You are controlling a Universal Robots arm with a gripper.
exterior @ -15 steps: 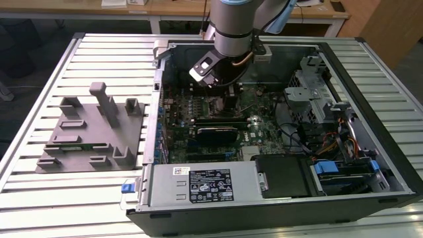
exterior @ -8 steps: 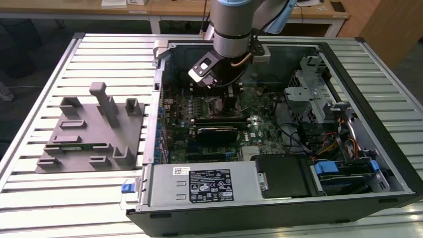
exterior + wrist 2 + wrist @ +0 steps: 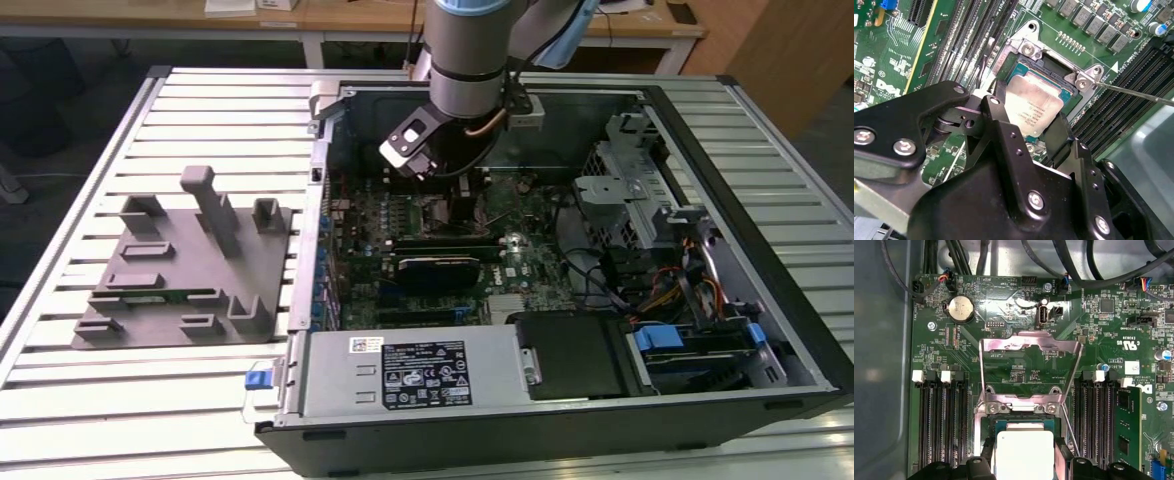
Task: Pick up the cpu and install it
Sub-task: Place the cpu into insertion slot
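Now, inside the open computer case (image 3: 534, 440), over the motherboard (image 3: 1094, 325), the hinged plate (image 3: 1029, 342) stands raised. The gripper (image 3: 1028, 114) is half closed on two opposite edges of the cpu (image 3: 1035, 106), just over the socket (image 3: 1054, 65). Seating well, I judge, needs it level and its corners matched. Its metal top faces up; being square, it has no long axis.

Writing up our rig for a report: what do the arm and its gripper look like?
The arm is a grey cylinder with light blue trim, and a black cable runs beside it. The gripper is matte black and angular, bolted together with silver screws.
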